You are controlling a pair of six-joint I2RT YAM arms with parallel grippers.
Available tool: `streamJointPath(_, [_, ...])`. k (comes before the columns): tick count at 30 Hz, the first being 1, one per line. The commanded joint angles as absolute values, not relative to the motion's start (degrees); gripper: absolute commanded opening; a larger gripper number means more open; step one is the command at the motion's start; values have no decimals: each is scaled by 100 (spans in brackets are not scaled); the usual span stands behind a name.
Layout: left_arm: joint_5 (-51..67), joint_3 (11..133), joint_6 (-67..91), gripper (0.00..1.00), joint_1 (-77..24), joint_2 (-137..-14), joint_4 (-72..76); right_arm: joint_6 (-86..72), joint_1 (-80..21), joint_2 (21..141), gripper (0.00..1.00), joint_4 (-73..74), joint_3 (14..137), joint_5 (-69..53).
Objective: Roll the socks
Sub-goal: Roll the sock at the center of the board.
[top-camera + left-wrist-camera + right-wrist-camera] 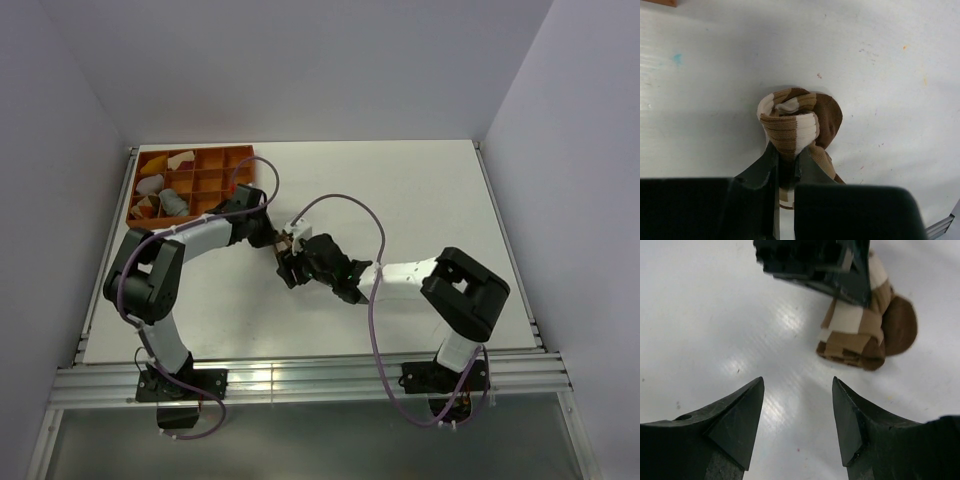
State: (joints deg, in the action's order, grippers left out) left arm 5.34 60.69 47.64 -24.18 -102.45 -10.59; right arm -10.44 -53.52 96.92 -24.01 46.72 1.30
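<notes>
A brown sock with white stripes (795,122) lies rolled into a bundle on the white table. My left gripper (786,150) is shut on the roll's near side, with fabric pinched between its fingers. In the right wrist view the same sock (860,335) sits ahead and to the right, with the left gripper (815,265) on top of it. My right gripper (797,382) stands open just short of the sock, with only bare table between its fingers. From above, both grippers meet at the sock (283,243) mid-table, the right gripper (291,270) just in front of it.
An orange compartment tray (215,160) stands at the back left. It holds white and yellow cloth pieces and a grey fabric roll (172,203). Grey walls enclose the table on three sides. Purple cables loop over both arms.
</notes>
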Motion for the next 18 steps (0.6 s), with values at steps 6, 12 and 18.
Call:
streamJointPath(6, [712,6099,4421,0,-2461,-10714,-2083,-71,-5739,10028,66,-3164,5044,1538])
streamJointPath(12, [817,6258,4395,0,-2461,-10819,-2197,272,-5897,10388,68,-3207,5273,2039])
streamJointPath(18, [923,6275,4377,0,-2461,-10863,-2232,597,-5985,10740,68,-3419,5396,2479])
